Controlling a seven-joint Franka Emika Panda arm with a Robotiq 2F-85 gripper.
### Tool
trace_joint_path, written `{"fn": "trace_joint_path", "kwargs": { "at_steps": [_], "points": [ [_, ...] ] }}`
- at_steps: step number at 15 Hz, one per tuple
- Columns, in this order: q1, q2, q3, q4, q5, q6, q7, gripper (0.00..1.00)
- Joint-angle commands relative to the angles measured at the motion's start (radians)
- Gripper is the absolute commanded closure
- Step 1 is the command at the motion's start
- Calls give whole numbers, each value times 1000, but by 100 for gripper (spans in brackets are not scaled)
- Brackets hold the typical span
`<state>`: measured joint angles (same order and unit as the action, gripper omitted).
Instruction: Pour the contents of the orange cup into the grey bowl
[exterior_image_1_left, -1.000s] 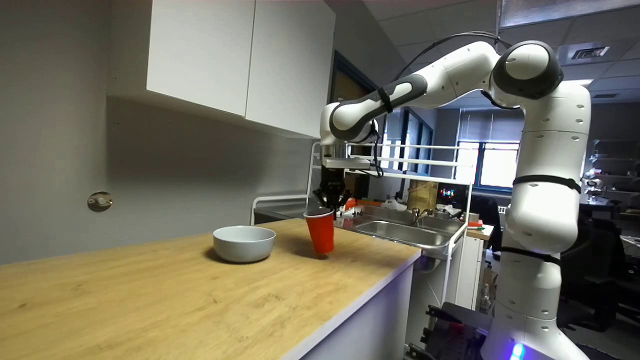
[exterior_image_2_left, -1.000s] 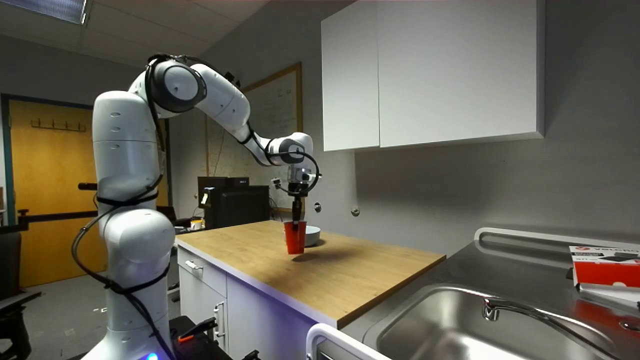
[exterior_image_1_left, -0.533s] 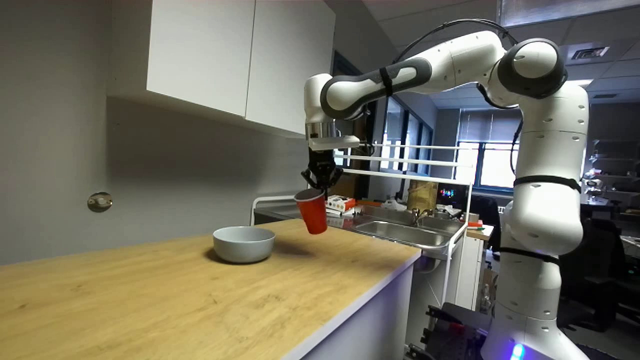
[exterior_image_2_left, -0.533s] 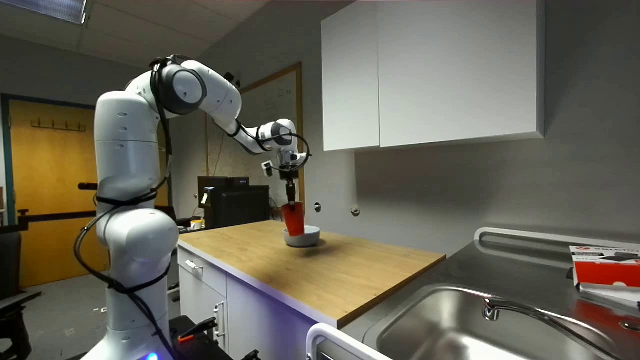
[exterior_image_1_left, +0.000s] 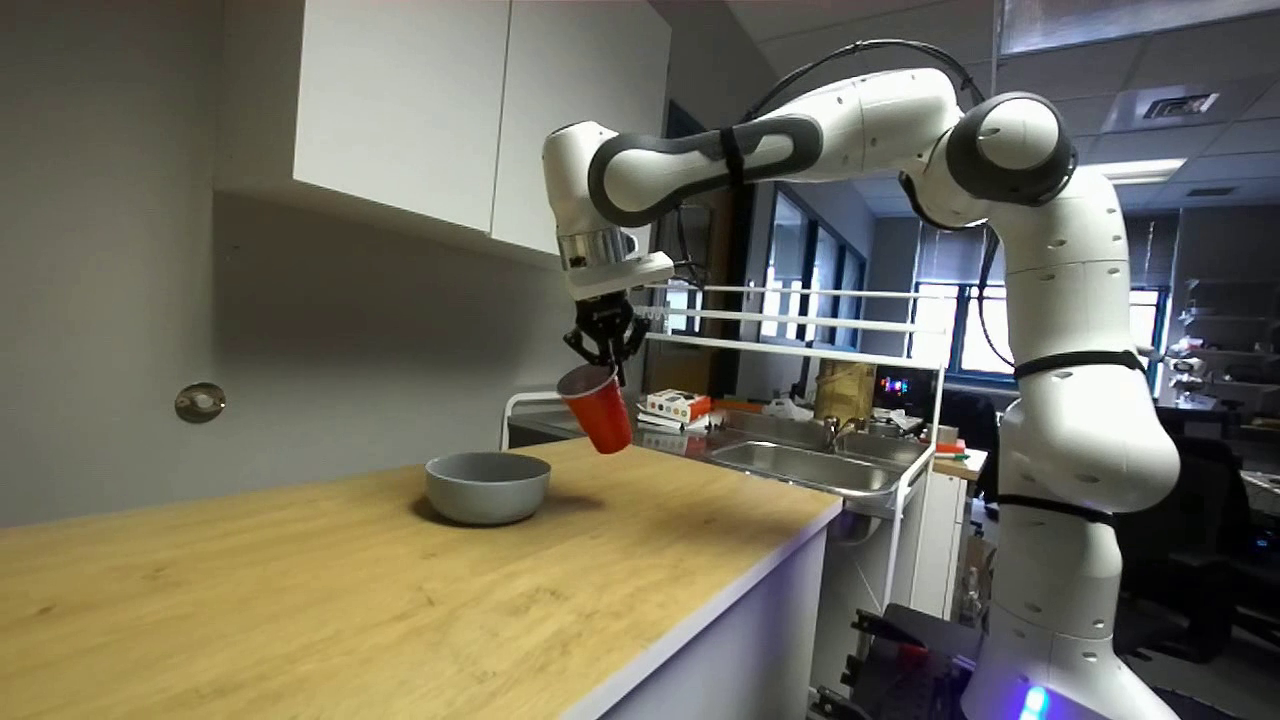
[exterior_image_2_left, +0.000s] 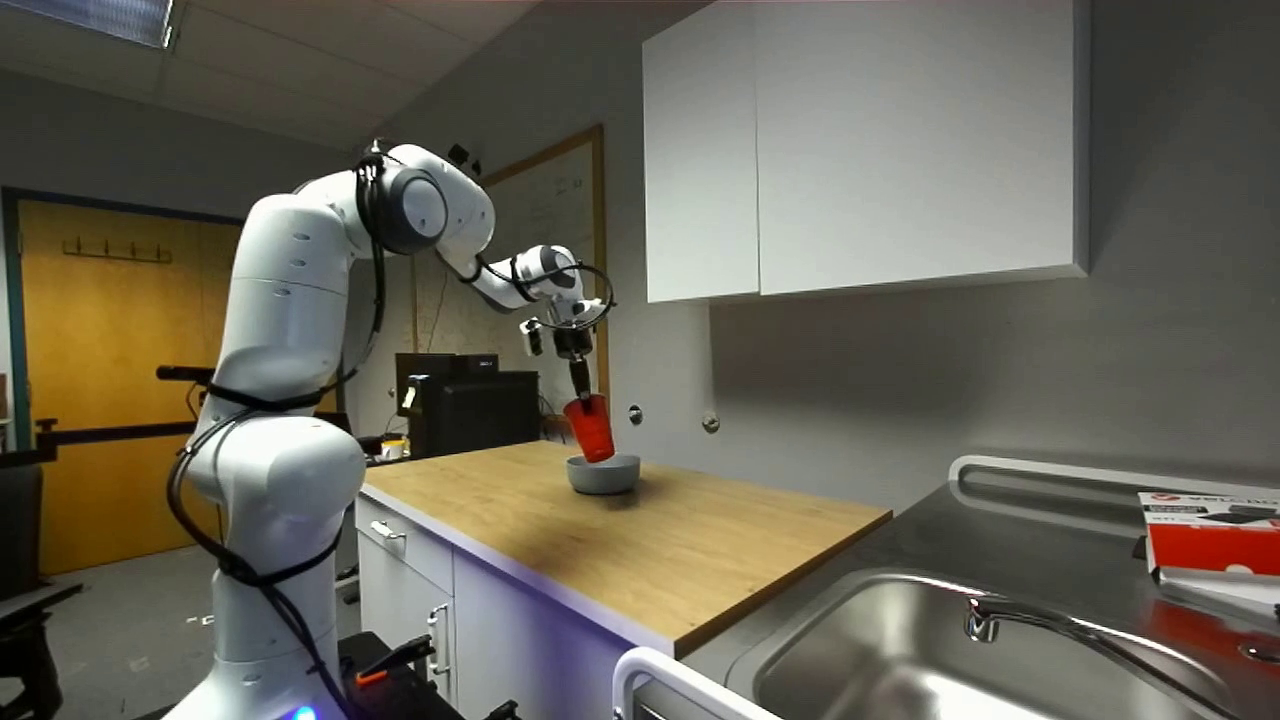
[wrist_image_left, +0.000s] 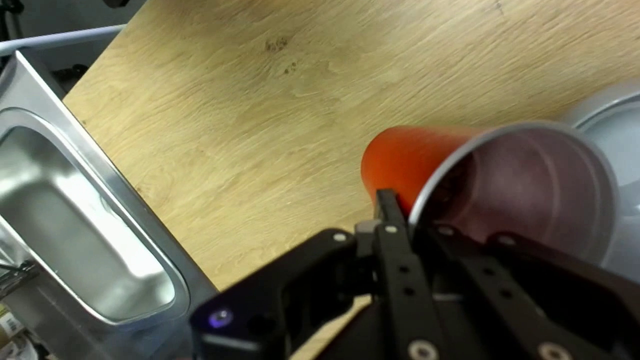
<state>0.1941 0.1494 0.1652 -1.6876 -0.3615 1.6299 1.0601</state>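
Observation:
The red-orange cup (exterior_image_1_left: 603, 418) is held in the air above the counter beside the grey bowl (exterior_image_1_left: 487, 497), its rim tilted toward the bowl. Both also show in an exterior view, the cup (exterior_image_2_left: 592, 432) in front of and above the bowl (exterior_image_2_left: 603, 478). My gripper (exterior_image_1_left: 612, 362) is shut on the cup's wall at the rim, one finger outside and one inside. In the wrist view the gripper (wrist_image_left: 407, 215) pinches the cup (wrist_image_left: 400, 155); the cup's open mouth faces the bowl (wrist_image_left: 597, 105), which is partly hidden behind it. The cup's contents cannot be made out.
The bowl stands on a wooden counter (exterior_image_1_left: 330, 600). White wall cupboards (exterior_image_1_left: 400, 110) hang above. A metal sink (exterior_image_2_left: 900, 640) with a faucet adjoins the counter, and a white rail frame (exterior_image_1_left: 800, 355) stands by it. A red and white box (exterior_image_2_left: 1210, 535) lies near the sink.
My gripper has lifted the cup off from low over the counter and moved it toward the bowl. The cup has tilted further toward the bowl. The bowl has stayed in place.

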Motion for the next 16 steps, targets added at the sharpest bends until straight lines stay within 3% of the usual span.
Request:
{"fn": "trace_joint_path", "kwargs": {
  "at_steps": [1, 7, 16],
  "points": [
    [67, 156, -5, 198, -95, -135, 47, 95],
    [192, 350, -49, 426, -275, -304, 49, 95],
    [328, 542, -119, 662, -562, -480, 52, 95]
  ]
}}
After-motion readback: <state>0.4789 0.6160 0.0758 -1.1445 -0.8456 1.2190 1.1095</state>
